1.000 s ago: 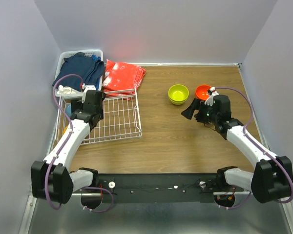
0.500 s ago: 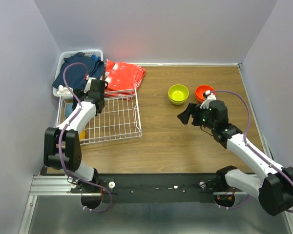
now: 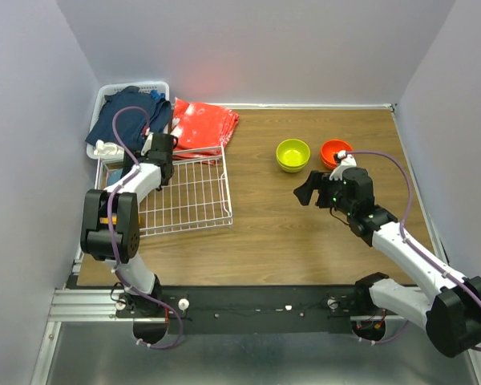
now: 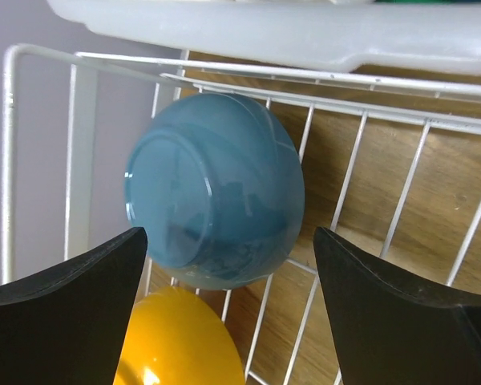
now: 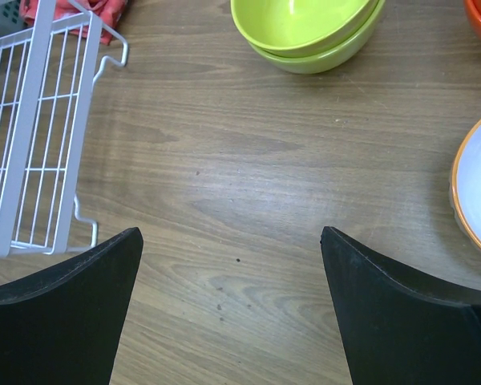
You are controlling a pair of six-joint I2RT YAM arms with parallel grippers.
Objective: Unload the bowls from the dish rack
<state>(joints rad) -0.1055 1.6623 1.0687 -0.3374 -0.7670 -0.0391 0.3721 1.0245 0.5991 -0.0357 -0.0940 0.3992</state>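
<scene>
In the left wrist view a blue bowl (image 4: 216,188) lies upside down in the far left corner of the white wire dish rack (image 4: 401,204). A yellow-orange bowl (image 4: 172,341) lies just near of it. My left gripper (image 4: 228,297) is open above them, one finger on each side of the blue bowl and not touching it; from above it (image 3: 135,163) is over the rack (image 3: 194,196). Two stacked lime green bowls (image 3: 293,154) and a red-orange bowl (image 3: 335,150) stand on the table. My right gripper (image 3: 308,191) is open and empty over bare wood (image 5: 232,305).
A white plastic basket of dark blue clothes (image 3: 132,112) stands behind the rack, with a red bag (image 3: 202,124) beside it. In the right wrist view a bowl with a white inside and orange rim (image 5: 477,192) sits at the right edge. Walls close in the table.
My left arm has folded in and lowered its gripper at the rack's far left corner, over the blue bowl. My right gripper has hardly moved.
</scene>
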